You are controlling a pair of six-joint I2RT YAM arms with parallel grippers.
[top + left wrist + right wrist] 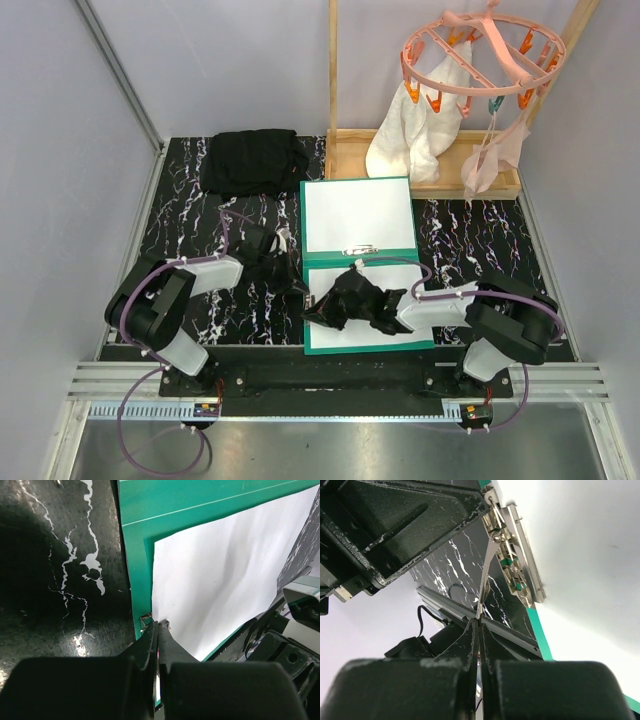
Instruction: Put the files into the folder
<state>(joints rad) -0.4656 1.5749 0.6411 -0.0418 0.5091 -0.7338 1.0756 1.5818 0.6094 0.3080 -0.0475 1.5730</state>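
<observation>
The left gripper (157, 626) is closed. Its fingertips rest at the left edge of the open teal folder (135, 555), beside small metal pieces; whether they pinch anything cannot be told. The right gripper (480, 622) is also closed, and a thin wire lever (487, 575) from the folder's metal clip (517, 565) runs down between its fingertips. Both grippers meet over the near half of the folder, close to its left edge.

The folder lies flat and open in the middle of the surface, its near edge close to the surface's near edge. One white sheet (358, 215) fills its far half. A second white sheet (360, 337) lies on the near half, partly hidden by the grippers.

The surface (180, 230) is black with white marbling. A folded black cloth (255, 160) sits at the far edge, left of centre. At the far right corner, a wooden frame (345, 165) holds white garments (410, 140) under a round pink peg hanger (480, 60). Pale grey walls enclose the space.
</observation>
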